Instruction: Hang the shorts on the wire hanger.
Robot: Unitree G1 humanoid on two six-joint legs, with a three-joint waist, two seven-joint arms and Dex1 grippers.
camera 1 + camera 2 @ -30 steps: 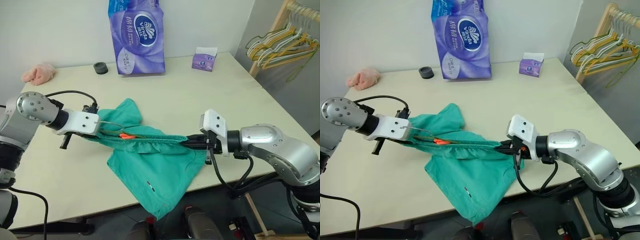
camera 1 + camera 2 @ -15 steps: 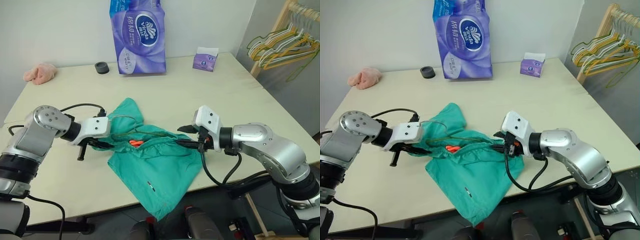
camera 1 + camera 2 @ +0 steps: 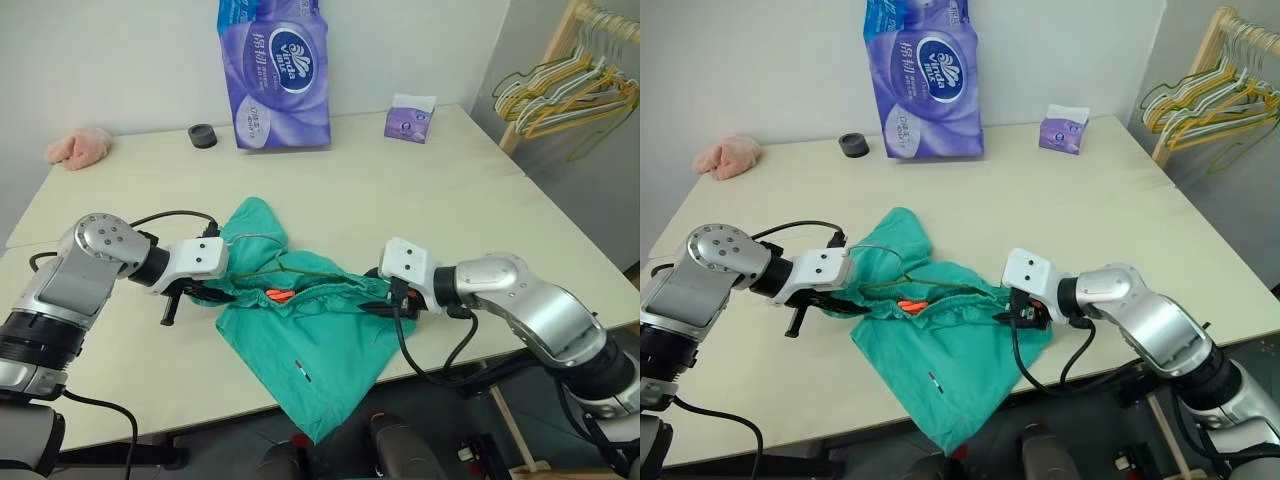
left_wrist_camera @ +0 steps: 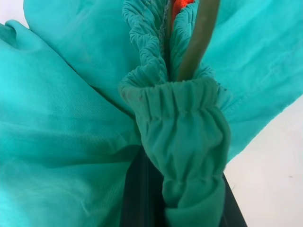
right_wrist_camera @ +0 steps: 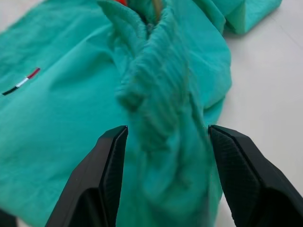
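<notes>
Shorts (image 3: 300,320) lie bunched at the surface's (image 3: 420,200) 6 o'clock edge, left end effector (image 3: 196,292) clamped on waistband with wire hanger (image 3: 290,268) inside; right end effector (image 5: 163,142) apart—re-pinch squarely before stretching.

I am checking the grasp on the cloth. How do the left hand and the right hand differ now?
The left hand is shut on the shorts, pinching the gathered waistband with the wire hanger beside it; the right hand is open, its fingers apart on either side of the waistband. The left hand is at the waistband's left end, the right hand at its right end. Both sit low over the table.
</notes>
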